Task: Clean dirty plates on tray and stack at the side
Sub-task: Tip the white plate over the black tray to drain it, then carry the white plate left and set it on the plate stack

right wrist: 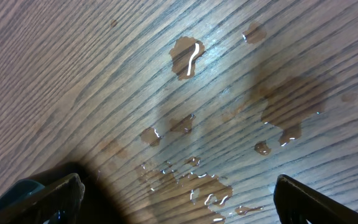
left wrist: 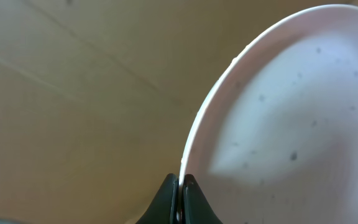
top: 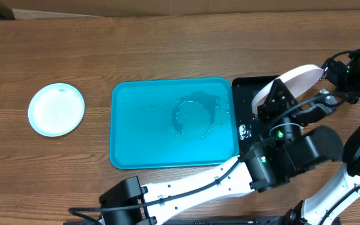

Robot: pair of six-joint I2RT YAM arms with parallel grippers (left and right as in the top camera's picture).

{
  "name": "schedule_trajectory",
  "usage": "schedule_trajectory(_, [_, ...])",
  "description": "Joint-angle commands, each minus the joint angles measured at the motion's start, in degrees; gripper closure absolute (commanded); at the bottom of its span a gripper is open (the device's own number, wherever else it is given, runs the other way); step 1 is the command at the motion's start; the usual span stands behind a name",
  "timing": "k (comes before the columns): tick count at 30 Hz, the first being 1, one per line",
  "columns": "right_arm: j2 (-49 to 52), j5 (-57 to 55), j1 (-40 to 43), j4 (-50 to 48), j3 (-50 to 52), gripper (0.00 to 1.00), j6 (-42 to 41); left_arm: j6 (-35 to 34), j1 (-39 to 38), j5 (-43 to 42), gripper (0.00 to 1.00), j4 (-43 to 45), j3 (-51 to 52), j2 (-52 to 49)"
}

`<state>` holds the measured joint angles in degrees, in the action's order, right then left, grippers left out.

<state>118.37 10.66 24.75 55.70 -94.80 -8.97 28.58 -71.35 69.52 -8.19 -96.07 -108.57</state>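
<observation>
At table (top: pixel 167 44) centre: tray (top: pixel 136 125), turquoise, lying flat, bearing no plates; a thin puddle (top: pixel 195 115) sits on its right half.

Left of tray, well apart: white plate (top: pixel 56 109), flat on the wood, face up.

Right of tray, touching its edge: black tray (top: pixel 245 94), partly hidden by the left arm.

Above black tray: white plate (top: pixel 295 78), lifted and tilted on edge. The left wrist view shows small dark specks across its face.

Left gripper (left wrist: pixel 180 182): jaws clenched on the white plate's rim, the thin edge pinched between both fingers (left wrist: pixel 190 190).

Right gripper (right wrist: pixel 178 182): jaws spread wide with nothing between them, hanging over bare wood at the table's right side. Water drops (right wrist: pixel 188 59) lie scattered on the wood beneath it.
</observation>
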Motion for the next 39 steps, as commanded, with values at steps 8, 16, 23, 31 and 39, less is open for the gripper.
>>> schedule_trajectory(8, [-0.35,0.37,-0.02,-0.15,-1.6,0.0,-0.04,-35.34,12.55,-23.91,0.96,-24.83,-1.16,0.13])
schedule_trajectory(16, [-0.35,0.37,-0.02,-0.15,-1.6,0.0,-0.04,-45.4,31.56,-64.46,0.96,-33.4,-1.16,0.15])
schedule_trajectory(23, [-0.35,0.37,-0.02,-0.15,-1.6,0.0,-0.04,-45.55,54.53,-96.39,0.96,-42.34,-1.16,0.13])
schedule_trajectory(31, [-0.35,0.37,-0.02,-0.15,-1.6,0.0,-0.04,-44.92,78.55,-93.37,0.96,-55.67,-1.14,0.13])
schedule_trajectory(39, [-0.35,0.37,-0.02,-0.15,-1.6,0.0,-0.04,-46.9,95.91,-84.8,0.96,-58.66,1.03,0.13])
